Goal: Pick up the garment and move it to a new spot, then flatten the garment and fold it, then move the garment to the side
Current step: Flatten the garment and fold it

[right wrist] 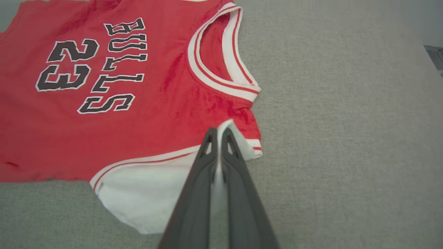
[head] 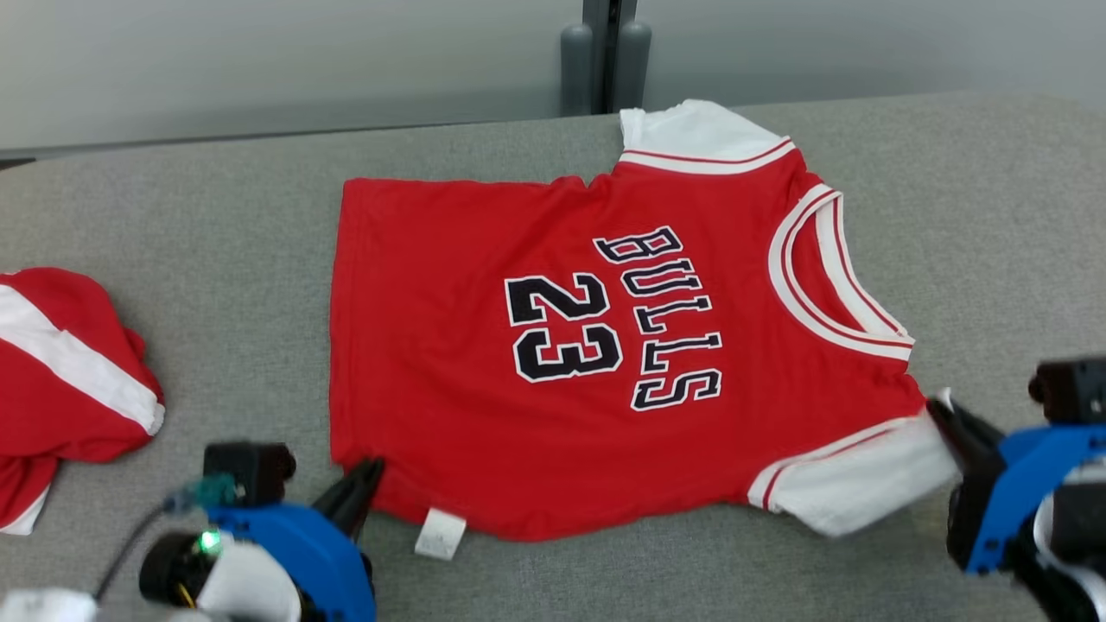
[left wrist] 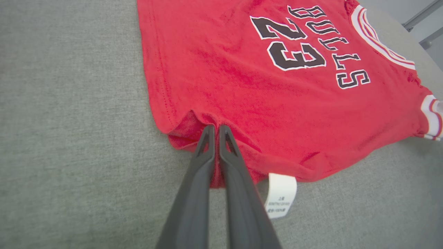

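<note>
The garment (head: 484, 371) is a red jersey with white sleeves and the black print "BULLS 23". It lies spread flat on the grey table, neck to the right in the head view. My left gripper (head: 373, 471) is shut on the jersey's near hem corner (left wrist: 193, 129), with red cloth pinched between its fingers (left wrist: 204, 162). A white label (left wrist: 281, 195) hangs from the hem beside them. My right gripper (head: 937, 410) is shut on the near white sleeve (right wrist: 152, 193), with white cloth squeezed between its fingers (right wrist: 202, 173).
A second red garment with a white stripe (head: 65, 371) lies bunched at the table's left edge. The grey padded table (head: 216, 233) runs back to a pale wall, where a dark post (head: 605, 52) stands behind the far edge.
</note>
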{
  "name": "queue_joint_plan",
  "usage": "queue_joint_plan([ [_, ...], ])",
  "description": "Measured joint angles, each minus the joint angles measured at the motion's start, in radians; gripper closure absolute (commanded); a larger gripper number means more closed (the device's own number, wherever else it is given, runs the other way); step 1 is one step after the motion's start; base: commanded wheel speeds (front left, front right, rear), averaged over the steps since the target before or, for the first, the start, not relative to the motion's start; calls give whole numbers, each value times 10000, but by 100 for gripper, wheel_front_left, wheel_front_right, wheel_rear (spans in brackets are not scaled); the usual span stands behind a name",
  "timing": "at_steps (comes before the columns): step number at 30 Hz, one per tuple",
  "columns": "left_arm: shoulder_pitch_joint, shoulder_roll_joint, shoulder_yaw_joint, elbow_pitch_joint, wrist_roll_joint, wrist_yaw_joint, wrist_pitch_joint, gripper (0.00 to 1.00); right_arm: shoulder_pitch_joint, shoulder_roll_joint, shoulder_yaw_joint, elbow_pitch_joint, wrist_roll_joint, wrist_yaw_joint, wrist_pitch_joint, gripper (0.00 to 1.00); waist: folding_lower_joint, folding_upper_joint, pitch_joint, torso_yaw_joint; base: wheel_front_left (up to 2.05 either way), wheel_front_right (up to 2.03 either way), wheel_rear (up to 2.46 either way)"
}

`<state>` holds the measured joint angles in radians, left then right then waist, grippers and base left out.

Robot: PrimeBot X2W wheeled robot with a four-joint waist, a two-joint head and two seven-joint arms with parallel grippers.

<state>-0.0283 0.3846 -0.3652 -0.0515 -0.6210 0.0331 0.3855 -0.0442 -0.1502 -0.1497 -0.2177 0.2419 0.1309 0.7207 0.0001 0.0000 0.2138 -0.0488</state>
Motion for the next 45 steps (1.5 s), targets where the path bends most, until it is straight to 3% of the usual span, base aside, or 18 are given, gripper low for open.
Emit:
queue_joint_plan([
  [5,-1448,414,226,-98,-531,-86,1524,100,-1755,-464,431,314,119,0,539,100,0,0,474,3,0,0,0],
  [9,-2207,426,351,107,-872,-84,2052,100,-2924,-619,702,1145,247,-2,564,100,1,0,885,1,0,0,0],
  [21,-3244,209,606,1156,-614,192,1521,100,-5183,-1018,1260,3126,430,-2,-1183,100,1,0,1876,151,0,0,0],
  [27,-3449,48,562,1503,-568,12,1078,100,-5658,-1070,1369,3935,454,-2,-1887,100,1,0,2020,342,0,0,0],
  [28,-3506,-59,558,1507,-548,-6,878,55,-5715,-1047,1363,4015,506,0,-2067,53,1,0,2012,370,0,0,0],
  [29,-3560,-171,531,1538,-537,-52,723,0,-5779,-1039,1379,4092,518,-2,-2286,0,1,0,1992,398,0,0,0],
  [37,-3196,-341,288,1827,-190,-209,-291,0,-5756,-1164,1453,4460,819,-2,-3388,0,0,0,1387,578,0,0,0],
  [45,-2124,-560,-79,2197,151,-25,-1051,0,-4012,-1051,535,4134,834,-2,-3116,0,-3,0,704,564,0,0,0],
])
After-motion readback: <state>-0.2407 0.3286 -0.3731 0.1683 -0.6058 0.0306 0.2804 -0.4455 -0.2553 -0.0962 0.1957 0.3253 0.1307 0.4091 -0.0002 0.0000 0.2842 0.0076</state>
